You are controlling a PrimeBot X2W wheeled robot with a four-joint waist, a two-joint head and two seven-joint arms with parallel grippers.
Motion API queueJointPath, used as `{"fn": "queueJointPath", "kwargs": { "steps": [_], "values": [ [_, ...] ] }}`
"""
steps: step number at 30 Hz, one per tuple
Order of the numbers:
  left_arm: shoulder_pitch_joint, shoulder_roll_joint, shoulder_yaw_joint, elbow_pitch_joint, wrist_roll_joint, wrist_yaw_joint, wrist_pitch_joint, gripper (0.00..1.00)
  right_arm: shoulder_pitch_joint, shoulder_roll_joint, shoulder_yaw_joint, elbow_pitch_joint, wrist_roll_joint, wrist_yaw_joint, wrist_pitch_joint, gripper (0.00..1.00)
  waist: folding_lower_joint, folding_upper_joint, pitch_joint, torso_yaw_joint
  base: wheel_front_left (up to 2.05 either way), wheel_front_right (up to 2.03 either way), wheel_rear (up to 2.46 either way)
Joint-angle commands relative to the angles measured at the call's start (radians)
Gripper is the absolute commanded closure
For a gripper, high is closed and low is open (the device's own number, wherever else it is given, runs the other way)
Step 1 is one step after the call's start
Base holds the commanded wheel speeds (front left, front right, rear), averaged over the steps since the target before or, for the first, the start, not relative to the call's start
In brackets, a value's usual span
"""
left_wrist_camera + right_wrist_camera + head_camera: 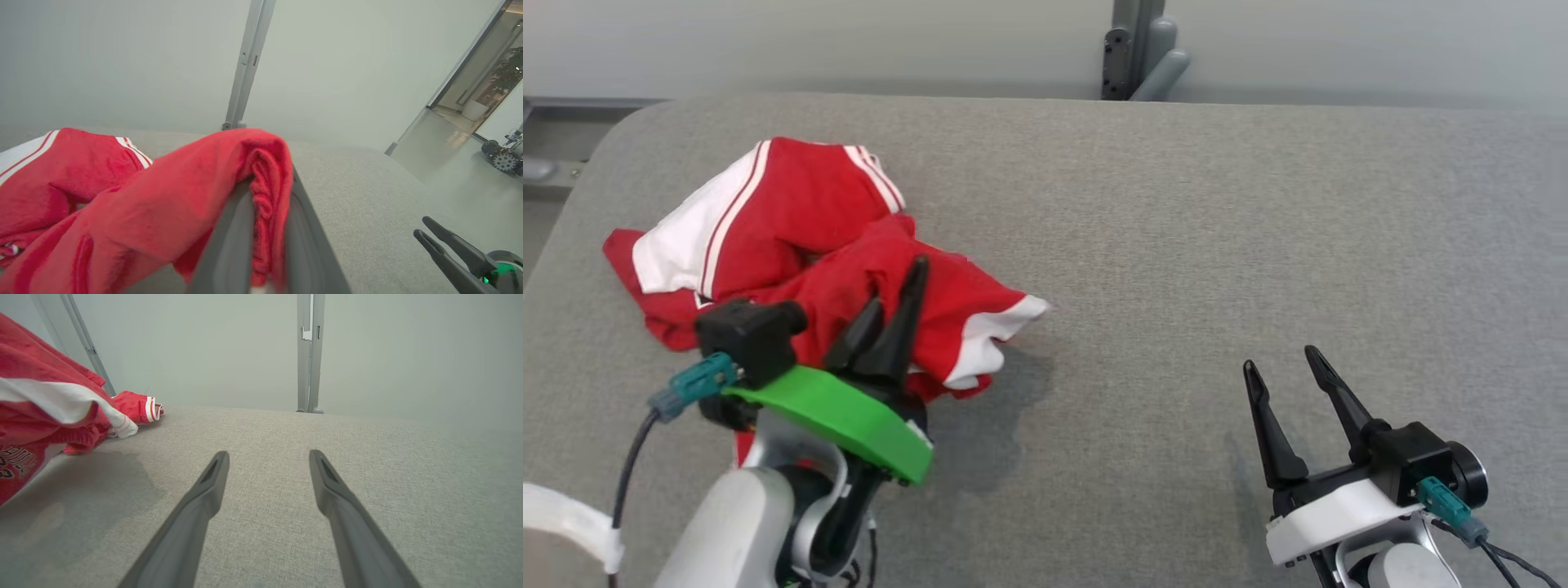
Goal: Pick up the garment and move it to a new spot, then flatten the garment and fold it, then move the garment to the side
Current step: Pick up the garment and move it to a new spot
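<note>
The garment (800, 245) is a red piece with white panels and stripes, crumpled at the left of the grey table (1217, 229). My left gripper (894, 306) is shut on a fold of its near red part, which hangs a little above the table and casts a shadow. In the left wrist view the red cloth (155, 204) is bunched between the two fingers (229, 237). My right gripper (1282, 363) stands open over bare table at the lower right, apart from the garment. The right wrist view has its fingers (200, 498) spread wide and the garment (53, 404) at the left.
The grey padded table runs wide to the right and back. A grey metal post (1135, 49) stands behind its far edge against a pale wall. The table's left rounded corner (613, 131) is close to the garment. A small wheeled machine (504, 155) sits on the floor far off.
</note>
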Motion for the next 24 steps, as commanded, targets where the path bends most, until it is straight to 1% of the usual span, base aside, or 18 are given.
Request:
{"fn": "queueJointPath", "kwargs": {
  "steps": [1,2,3,7,8,9,11,13,16,17,18,21,24],
  "values": [
    [-0.032,-0.026,-0.032,-0.015,0.000,-0.010,0.017,1.00,0.012,-0.002,-0.001,0.001,0.014,-0.001,-0.003,0.00,0.0001,0.0113,-0.039,-0.123,0.00,0.00,0.00],
    [-0.051,-0.038,-0.051,-0.016,0.006,-0.018,0.026,1.00,0.015,-0.002,-0.004,-0.002,0.019,-0.001,-0.003,0.00,0.0001,0.0113,-0.041,-0.141,0.00,0.00,0.00],
    [-0.051,-0.038,-0.051,-0.016,0.006,-0.018,0.026,1.00,0.015,-0.002,-0.004,-0.002,0.019,-0.001,-0.003,0.00,0.0001,0.0113,-0.041,-0.141,0.00,0.00,0.00],
    [-0.134,-0.103,-0.114,0.029,0.021,-0.036,0.044,1.00,0.021,-0.001,0.005,0.000,0.027,-0.001,-0.003,0.00,0.0001,0.0113,-0.052,-0.222,0.00,0.00,0.00],
    [-0.161,-0.125,-0.130,0.049,0.017,-0.044,0.047,1.00,0.020,-0.001,0.004,-0.001,0.029,-0.001,-0.003,0.00,0.0001,0.0113,-0.053,-0.241,0.00,0.00,0.00],
    [-0.207,-0.162,-0.143,0.096,-0.003,-0.060,0.052,1.00,0.015,-0.001,0.007,-0.002,0.034,-0.001,-0.003,0.00,0.0001,0.0113,-0.053,-0.282,0.00,0.00,0.00],
    [-0.255,-0.173,-0.157,0.159,0.004,-0.068,0.059,1.00,0.012,-0.001,0.011,0.000,0.038,-0.001,-0.003,0.00,0.0001,0.0113,-0.055,-0.322,0.00,0.00,0.00],
    [-0.288,-0.187,-0.164,0.235,0.002,-0.072,0.067,1.00,0.011,-0.001,0.014,0.001,0.043,-0.001,-0.003,0.00,0.0001,0.0113,-0.055,-0.359,0.00,0.00,0.00],
    [-0.326,-0.188,-0.172,0.380,0.020,-0.067,0.074,1.00,0.009,-0.001,0.022,0.001,0.051,-0.001,-0.003,0.00,0.0001,0.0113,-0.046,-0.408,0.00,0.00,0.00],
    [-0.326,-0.194,-0.170,0.437,0.006,-0.069,0.078,1.00,0.009,-0.001,0.022,-0.001,0.053,-0.001,-0.003,0.00,0.0001,0.0113,-0.040,-0.422,0.00,0.00,0.00],
    [-0.337,-0.193,-0.178,0.545,0.011,-0.078,0.076,1.00,0.010,-0.001,0.026,0.000,0.057,-0.001,-0.003,0.00,0.0001,0.0113,-0.030,-0.445,0.00,0.00,0.00],
    [-0.339,-0.195,-0.189,0.712,0.025,-0.087,0.039,1.00,0.006,-0.001,0.036,0.000,0.058,-0.001,-0.003,0.00,0.0001,0.0113,-0.010,-0.472,0.00,0.00,0.00],
    [-0.345,-0.211,-0.206,0.837,0.033,-0.101,-0.011,1.00,0.002,-0.001,0.038,0.001,0.057,-0.001,-0.003,0.00,0.0001,0.0113,0.005,-0.482,0.00,0.00,0.00]
  ]
}}
